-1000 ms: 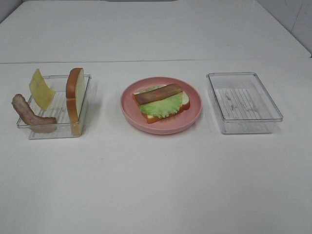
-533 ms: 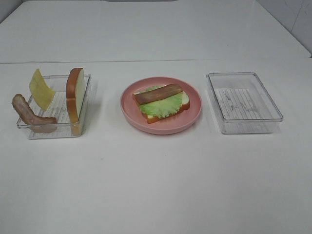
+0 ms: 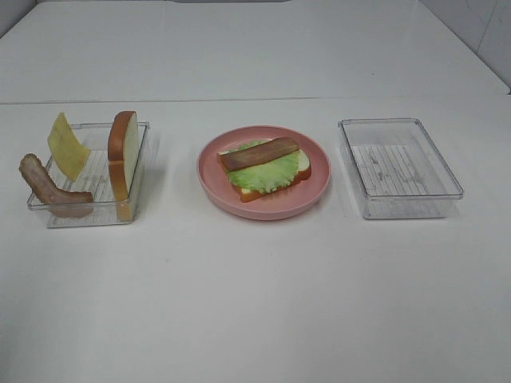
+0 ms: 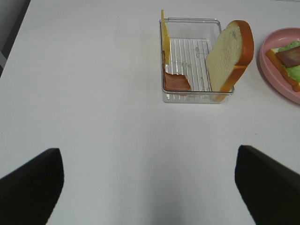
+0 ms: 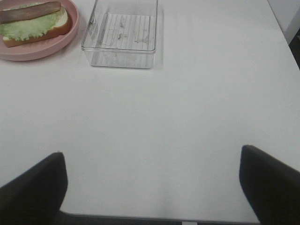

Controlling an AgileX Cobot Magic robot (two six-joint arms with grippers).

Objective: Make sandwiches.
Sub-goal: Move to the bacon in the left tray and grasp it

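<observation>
Sandwich work stands half done: the lower bread slice (image 3: 271, 190), lettuce leaf (image 3: 259, 174) and one bacon strip (image 3: 259, 153) lie stacked on the pink plate (image 3: 263, 214), mid-table. Nothing on the table has shifted in the last second. The cheese slice (image 3: 67, 146), second bacon strip (image 3: 49, 191) and upright bread slice (image 3: 122, 163) remain in the left tray (image 3: 88, 219), and the right tray (image 3: 399, 209) holds nothing. The left gripper (image 4: 150, 187) and right gripper (image 5: 152, 187) hang well back, jaws spread wide, gripping nothing. It looks like the left gripper is already moving for the next layer, probably the cheese.
</observation>
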